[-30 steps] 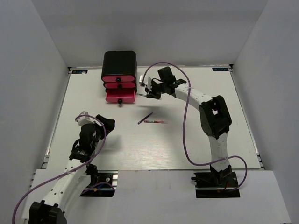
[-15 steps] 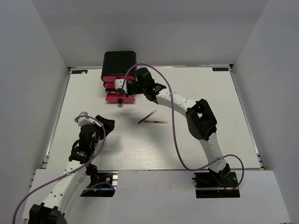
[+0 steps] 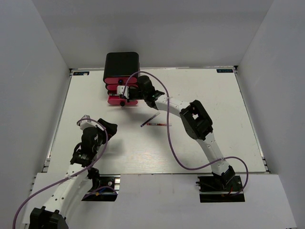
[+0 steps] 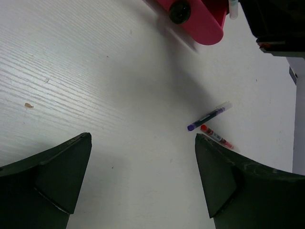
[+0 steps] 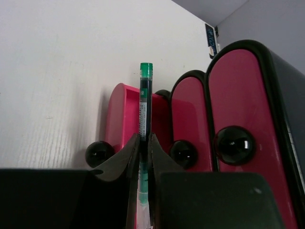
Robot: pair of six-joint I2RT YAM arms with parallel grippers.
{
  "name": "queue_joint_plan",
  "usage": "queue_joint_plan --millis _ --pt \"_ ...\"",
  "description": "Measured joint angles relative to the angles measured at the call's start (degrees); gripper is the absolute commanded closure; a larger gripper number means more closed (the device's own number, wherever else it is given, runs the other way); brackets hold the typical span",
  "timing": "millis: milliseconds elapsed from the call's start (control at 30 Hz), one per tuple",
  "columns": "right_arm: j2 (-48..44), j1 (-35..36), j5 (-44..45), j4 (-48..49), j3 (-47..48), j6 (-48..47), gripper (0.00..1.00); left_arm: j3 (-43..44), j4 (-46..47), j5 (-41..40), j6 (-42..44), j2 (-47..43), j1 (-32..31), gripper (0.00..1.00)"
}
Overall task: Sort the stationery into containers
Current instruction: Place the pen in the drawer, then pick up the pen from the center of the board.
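Because the right arm's wrist lies across it in the top view, hard to make out there; in its own wrist view, right gripper [image 5: 144, 140] pinched shut on a green-capped pen [image 5: 146, 102], lower end lost between the fingers [image 5: 121, 162]; lined up with the pulled-out bottom drawer [image 5: 116, 114] of the black cabinet [image 5: 286, 95]; whether above it or already within its walls, cannot tell. Upper two pink drawers [image 5: 190, 109] pushed in, round knobs [image 5: 233, 144] showing; drawer insides out of sight from every view. Left gripper [image 4: 143, 157] spread wide, gripping nothing, hovering over the table [image 4: 71, 71]; only two dark fingertips in frame. Well apart from the cabinet, toward mid-table, a purple pen [image 4: 209, 116] and a red-tipped pen [image 4: 217, 137], near ends almost touching; white tabletop showing on every side of both, table edges far off.
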Motion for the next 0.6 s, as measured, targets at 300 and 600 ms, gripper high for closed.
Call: queue_joint_plan --millis 300,600 --pt "0.0 -0.33 1.11 1.31 -1.29 -0.39 0.66 0.0 1.05 0.98 -0.2 2.34 0.0 0.0" --pt "-5.07 -1.22 -1.22 -0.68 -6.45 0.57 1.0 0.07 1.46 1.31 -0.33 1.6 0.0 0.0"
